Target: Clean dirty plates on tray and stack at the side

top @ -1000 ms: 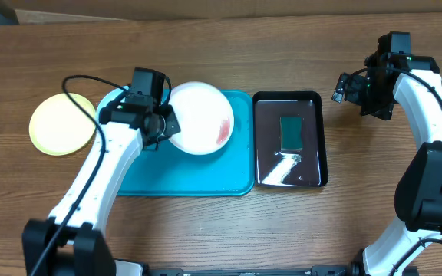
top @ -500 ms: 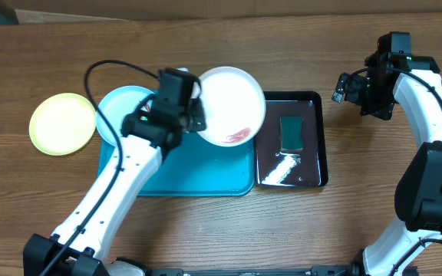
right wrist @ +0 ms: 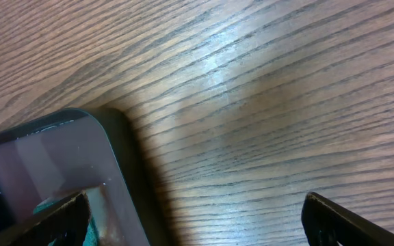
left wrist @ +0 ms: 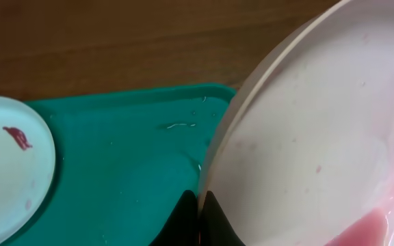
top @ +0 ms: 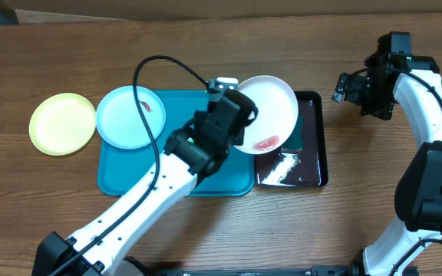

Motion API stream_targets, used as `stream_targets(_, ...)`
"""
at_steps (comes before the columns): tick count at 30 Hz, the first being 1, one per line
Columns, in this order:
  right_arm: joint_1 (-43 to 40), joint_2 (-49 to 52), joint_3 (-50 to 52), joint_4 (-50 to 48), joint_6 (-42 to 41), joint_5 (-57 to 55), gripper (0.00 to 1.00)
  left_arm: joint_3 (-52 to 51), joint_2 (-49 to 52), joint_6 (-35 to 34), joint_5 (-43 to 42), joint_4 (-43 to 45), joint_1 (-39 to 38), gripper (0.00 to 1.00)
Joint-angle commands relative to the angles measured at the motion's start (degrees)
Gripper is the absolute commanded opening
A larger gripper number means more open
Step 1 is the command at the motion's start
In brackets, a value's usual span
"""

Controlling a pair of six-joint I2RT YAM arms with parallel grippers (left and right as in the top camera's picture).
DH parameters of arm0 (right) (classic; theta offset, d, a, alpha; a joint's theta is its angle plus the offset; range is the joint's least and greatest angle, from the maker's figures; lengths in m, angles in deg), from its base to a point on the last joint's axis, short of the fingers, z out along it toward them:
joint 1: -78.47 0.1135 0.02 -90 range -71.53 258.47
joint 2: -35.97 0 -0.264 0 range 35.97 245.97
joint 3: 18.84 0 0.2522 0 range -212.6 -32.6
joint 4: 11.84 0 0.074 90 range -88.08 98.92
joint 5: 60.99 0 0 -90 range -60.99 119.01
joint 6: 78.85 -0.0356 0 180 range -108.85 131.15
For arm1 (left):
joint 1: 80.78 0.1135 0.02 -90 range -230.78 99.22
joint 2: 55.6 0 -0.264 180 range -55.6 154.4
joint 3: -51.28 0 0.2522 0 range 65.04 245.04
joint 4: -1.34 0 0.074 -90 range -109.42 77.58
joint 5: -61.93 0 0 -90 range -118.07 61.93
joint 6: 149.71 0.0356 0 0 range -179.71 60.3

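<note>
My left gripper (top: 235,116) is shut on the rim of the white plate (top: 271,107), which carries a pink-red smear and hangs tilted over the left part of the black tray (top: 313,153). In the left wrist view the jaws (left wrist: 200,215) pinch the white plate's edge (left wrist: 306,157). The light blue plate (top: 129,116), with a red smear, lies on the teal tray's (top: 183,180) left end; it also shows in the left wrist view (left wrist: 9,164). The yellow-green plate (top: 62,123) lies on the table left of the tray. My right gripper (top: 349,88) is open and empty above the table, right of the black tray.
The black tray holds liquid and a green sponge, mostly hidden under the white plate. Its corner shows in the right wrist view (right wrist: 46,171). A black cable loops over the teal tray (left wrist: 128,171). Bare wood surrounds both trays.
My left gripper has carried the white plate to the right, from above the teal tray to over the black tray. The light blue plate is now uncovered. The right arm has not moved.
</note>
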Motion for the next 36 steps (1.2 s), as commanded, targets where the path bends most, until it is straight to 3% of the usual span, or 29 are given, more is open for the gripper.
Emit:
stream_targets(1,0.1,-0.7,-0.9,-0.3,-0.1,-0.2,1.0,1.4,-0.9,4.0,6.8,1.6,-2.7,0.04)
stream_targets(9,0.1,-0.7,-0.9,-0.3,-0.1,-0.2,1.0,1.4,-0.9,11.1,14.7,4.9,-7.6,0.04)
stream_targets(14,0.1,-0.7,-0.9,-0.3,-0.1,-0.2,1.0,1.4,-0.9,15.1,15.3,6.9,-9.9,0.04)
stream_targets(20,0.1,-0.7,-0.9,-0.3,-0.1,-0.2,1.0,1.4,-0.9,16.9,20.8,8.9,-12.6,0.04)
stream_targets(31,0.1,-0.7,-0.9,-0.3,-0.1,-0.2,1.0,1.4,-0.9,31.8,29.5,15.5,-18.9,0.04)
stream_targets(36,0.1,-0.7,-0.9,-0.3,-0.1,-0.2,1.0,1.4,-0.9,43.4,34.6,20.2,-22.6,0.04)
